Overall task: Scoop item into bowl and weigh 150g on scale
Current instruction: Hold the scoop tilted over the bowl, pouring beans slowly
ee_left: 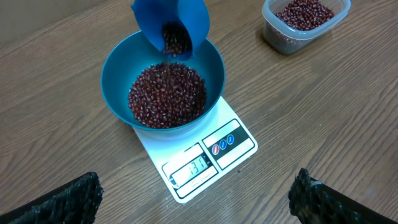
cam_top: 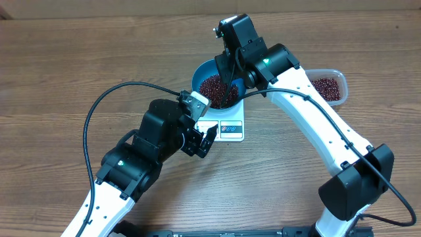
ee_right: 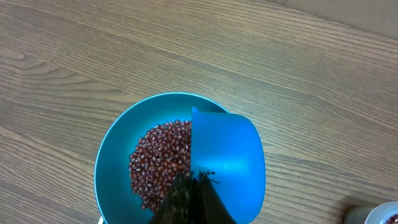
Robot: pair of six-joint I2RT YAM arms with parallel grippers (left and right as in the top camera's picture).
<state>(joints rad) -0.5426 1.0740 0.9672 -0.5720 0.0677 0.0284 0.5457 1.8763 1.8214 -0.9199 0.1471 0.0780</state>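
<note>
Overhead, left-wrist and right-wrist views of a two-arm weighing set-up on a wooden surface (cam_top: 79, 52).

The scale (cam_top: 230, 129) lies near the centre of the overhead view. Its display and label strip run along the 6 o'clock edge. The digits on the display are lit but too small to read with confidence.

The bowl (cam_top: 200, 71) stands on the platform at the 12 o'clock end of the scale. It holds a heap of beans (ee_left: 166, 93) that covers its floor.

The right gripper (ee_right: 191, 198) reaches in over the bowl from 3 o'clock. Its fingers are pressed together and pinch a small blue scoop (ee_right: 227, 160) at its edge. The scoop is tilted mouth-down above the bowl on the 3 o'clock side, apart from the rim. A few beans show in the mouth of the scoop, directly above the heap.

The left gripper (ee_left: 198, 193) hangs at about 8 o'clock from the scale, just beside its corner. Its fingers (ee_left: 62, 202) are spread fully wide. They hold nothing and touch nothing.

A clear plastic tub (cam_top: 327, 86) with more beans rests on the surface at 3 o'clock from the bowl. It is well apart from the bowl, on the far side of the right arm.
</note>
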